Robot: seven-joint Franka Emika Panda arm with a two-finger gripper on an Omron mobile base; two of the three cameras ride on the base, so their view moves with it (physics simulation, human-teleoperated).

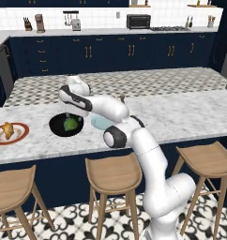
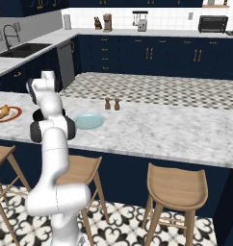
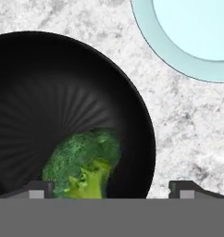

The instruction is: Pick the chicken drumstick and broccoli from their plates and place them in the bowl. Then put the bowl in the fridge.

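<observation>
The hand is seen spread wide and released above the black bowl, in which one broccoli lies toward 4 o'clock, with one empty pale blue plate just beside the bowl at 2 o'clock. One drumstick is left on one red-rimmed plate, well apart at 9 o'clock on the surface. The bowl could be knocked or dragged if the hand is swung low toward that plate, and the lumpy drumstick could be slipped by a shallow grasp.

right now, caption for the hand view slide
Open hand over broccoli in the black bowl, pale blue-green plate beside.
</observation>
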